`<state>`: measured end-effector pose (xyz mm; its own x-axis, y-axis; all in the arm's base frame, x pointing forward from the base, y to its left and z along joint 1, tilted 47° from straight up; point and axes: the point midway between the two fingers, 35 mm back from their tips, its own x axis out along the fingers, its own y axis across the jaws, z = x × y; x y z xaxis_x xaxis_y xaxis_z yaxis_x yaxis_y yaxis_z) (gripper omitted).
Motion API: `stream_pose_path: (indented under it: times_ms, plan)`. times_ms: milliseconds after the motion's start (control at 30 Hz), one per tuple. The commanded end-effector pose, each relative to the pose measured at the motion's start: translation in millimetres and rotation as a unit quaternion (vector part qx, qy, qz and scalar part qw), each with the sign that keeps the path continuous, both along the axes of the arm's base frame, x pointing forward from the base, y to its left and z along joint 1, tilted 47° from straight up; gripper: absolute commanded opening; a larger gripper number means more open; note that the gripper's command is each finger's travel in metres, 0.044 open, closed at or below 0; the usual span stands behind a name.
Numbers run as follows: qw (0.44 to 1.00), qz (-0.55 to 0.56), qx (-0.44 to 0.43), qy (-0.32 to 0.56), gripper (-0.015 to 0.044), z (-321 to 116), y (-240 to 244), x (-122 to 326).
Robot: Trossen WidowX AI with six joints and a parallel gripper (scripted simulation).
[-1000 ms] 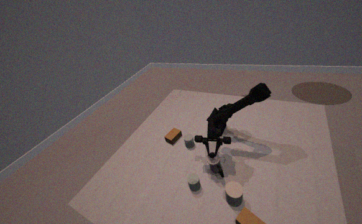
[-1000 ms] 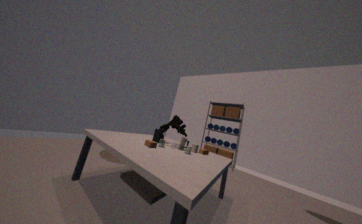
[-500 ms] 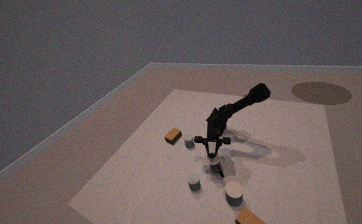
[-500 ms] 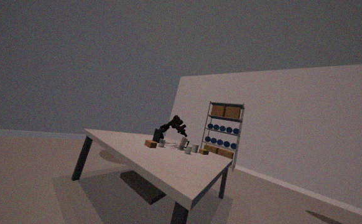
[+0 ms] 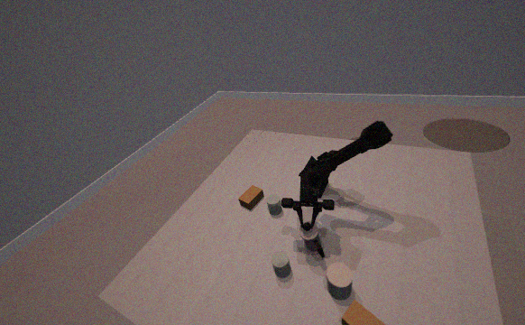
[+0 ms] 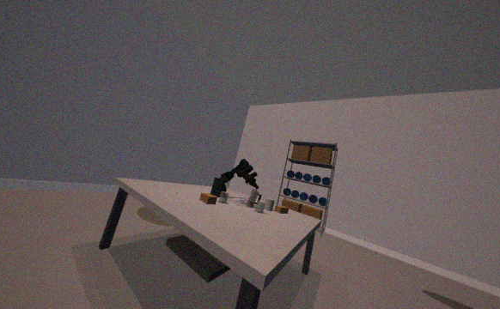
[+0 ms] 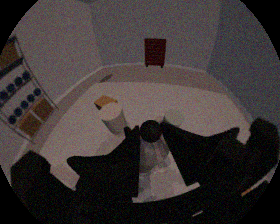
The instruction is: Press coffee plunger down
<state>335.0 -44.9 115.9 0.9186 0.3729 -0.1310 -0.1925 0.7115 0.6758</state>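
The coffee press [image 5: 310,240] [image 6: 252,199] stands upright on the table, with its dark handle [image 5: 320,251] [image 6: 259,197] on one side. Its see-through body shows below the fingers in the wrist view [image 7: 154,159]. The round black plunger knob [image 5: 307,227] [image 7: 151,131] sits close above the top of the press; no rod is clearly visible between them. My gripper [image 5: 307,225] [image 6: 257,187] [image 7: 149,127] points down from above and is shut on the knob, one finger on each side. The noise and dim light hide the exact gap under the knob.
A large pale cylinder [image 5: 339,281] [image 6: 269,205] [image 7: 113,118] and a smaller one [image 5: 281,264] [image 6: 259,208] stand near the press. Another small cylinder [image 5: 274,205] [image 6: 223,197] stands by an orange block [image 5: 251,197] [image 6: 208,198]. A second orange block [image 5: 362,315] [image 6: 281,209] lies beyond the large cylinder.
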Motion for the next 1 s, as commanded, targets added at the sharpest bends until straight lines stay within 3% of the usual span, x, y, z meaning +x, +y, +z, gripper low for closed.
stream_pose_path:
  times_ms: [0,433,833,967]
  plan:
    - [1.0,0.005,0.007,0.007,0.012,-2.5,2.5,0.4]
    - [1.0,0.001,0.0,0.0,0.012,-0.1,0.0,0.6]
    - [1.0,0.001,0.0,0.0,0.0435,-0.1,0.0,0.6]
    - [1.0,0.001,0.0,0.001,0.044,0.9,-1.5,0.0]
